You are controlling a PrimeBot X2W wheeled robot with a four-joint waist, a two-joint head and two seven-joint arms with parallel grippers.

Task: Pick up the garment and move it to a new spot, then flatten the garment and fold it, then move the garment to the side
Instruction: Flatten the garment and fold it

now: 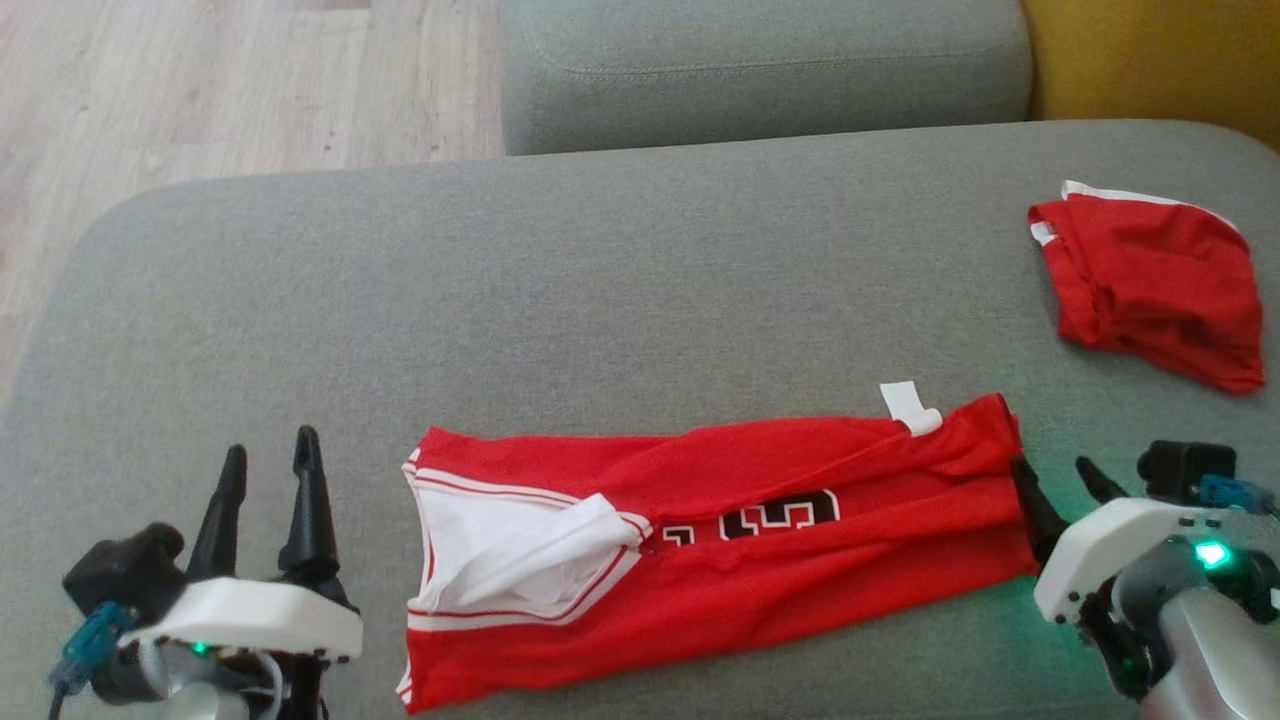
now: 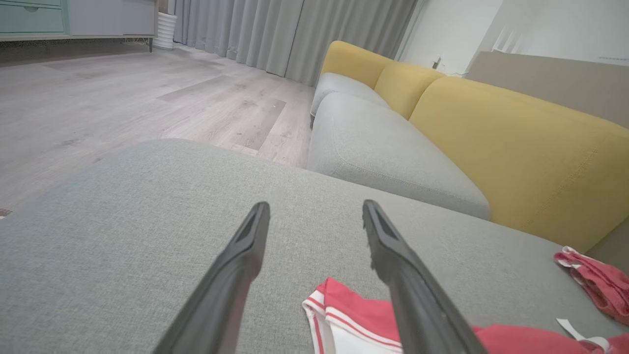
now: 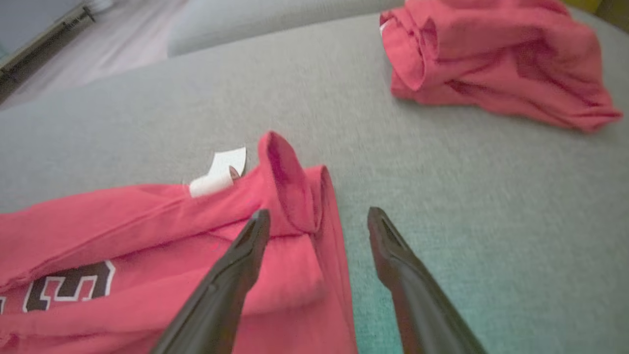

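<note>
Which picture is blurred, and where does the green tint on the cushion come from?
Right wrist view: blurred all over; the jersey looks washed-out pink, and the cushion by the right gripper is tinted teal. Head view: fairly sharp; a green light on that arm's wrist glows there, probably the source. Left wrist view: sharp, evenly lit, the yellow backrest curved by the wide lens.
</note>
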